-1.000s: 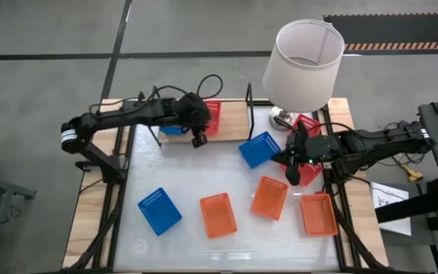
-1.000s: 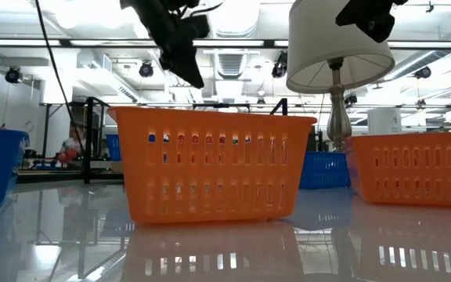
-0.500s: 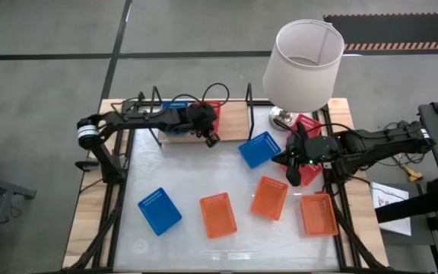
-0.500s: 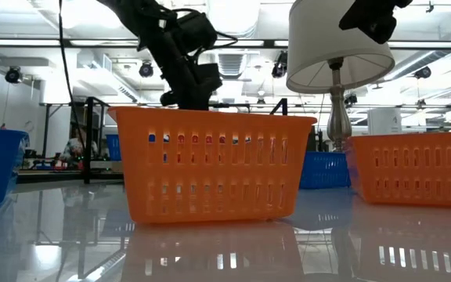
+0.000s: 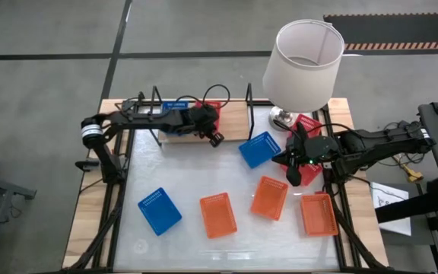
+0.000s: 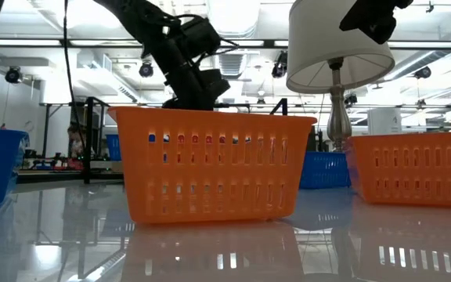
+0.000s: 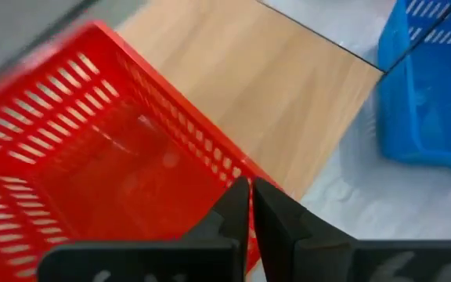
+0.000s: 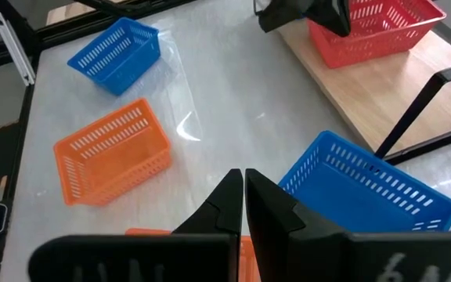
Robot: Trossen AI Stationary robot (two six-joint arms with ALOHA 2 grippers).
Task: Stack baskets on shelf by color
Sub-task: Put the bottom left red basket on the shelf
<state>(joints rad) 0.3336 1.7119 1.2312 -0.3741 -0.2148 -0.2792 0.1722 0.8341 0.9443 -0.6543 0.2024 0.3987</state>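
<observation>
At the near edge of the large white tabletop (image 5: 196, 179), one blue slotted plastic basket (image 5: 160, 211) and three orange slotted plastic baskets (image 5: 218, 215) are lying loose, well apart from one another. Farther in, the right gripper (image 8: 243, 178) is hovering with its fingers pressed together and empty, above a second blue basket (image 8: 366, 188) and beside two red baskets near the base of the white-shaded lamp (image 5: 303, 61).

At the far side, the left gripper (image 7: 249, 186) is working at the low light-wood shelf (image 7: 272, 94). Its fingers are closed at the near rim of the red slotted plastic basket (image 7: 92, 157) resting there, apparently pinching the thin wall, though the pinch itself is hidden. The step in hand looks like seating this basket. Next, the left arm needs to nudge it square, let go, lift clear and fetch another red one to nest inside.
</observation>
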